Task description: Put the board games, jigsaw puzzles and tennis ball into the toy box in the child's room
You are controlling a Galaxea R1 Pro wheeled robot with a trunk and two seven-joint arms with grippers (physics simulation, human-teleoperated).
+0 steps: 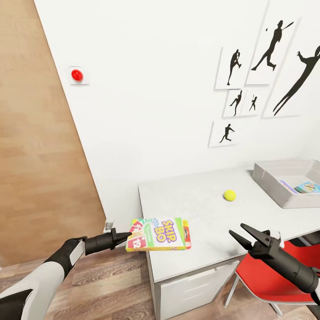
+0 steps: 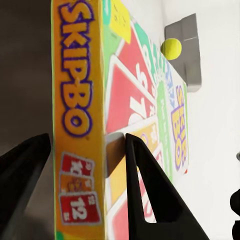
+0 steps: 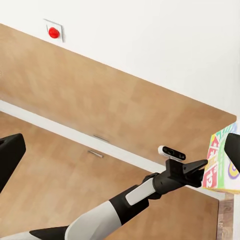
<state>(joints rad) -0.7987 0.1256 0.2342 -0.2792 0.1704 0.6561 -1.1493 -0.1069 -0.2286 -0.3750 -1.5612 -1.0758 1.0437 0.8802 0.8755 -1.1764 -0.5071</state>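
We see the robot at the near corner of the long white-topped table [image 1: 195,200] in the white-walled child's room, both black arms extended. Our left gripper [image 1: 129,236] pinches one short end of the long yellow, red and green printed "Skip-Bo" game box [image 1: 159,234], its fingers [image 2: 145,190] pressed against the box's two broad faces. The box lies roughly level and juts over the table's left front edge, its far end above the white top and its gripped end out past the edge; whether it touches the surface we cannot tell.

Our right gripper [image 1: 240,233] hangs spread and holding nothing above the table's front edge, over the red-and-white chair [image 1: 275,271].

The small yellow-green tennis ball [image 1: 229,195] rests on the bare tabletop, well apart from the game box and short of the shallow light-grey toy box [image 1: 271,178] at the table's far right. Inside that bin lie a small teal-blue game box [image 1: 307,187] and the edge of a white box with coloured sides [image 1: 289,185].

On the wall hang black silhouette pictures of athletes [image 1: 266,66], and to the left a red round button on a white plate [image 1: 77,75] beside a wood-panelled surface [image 1: 35,133]. The right wrist view looks back at the left arm [image 3: 135,195] with the game box's end at its tip.
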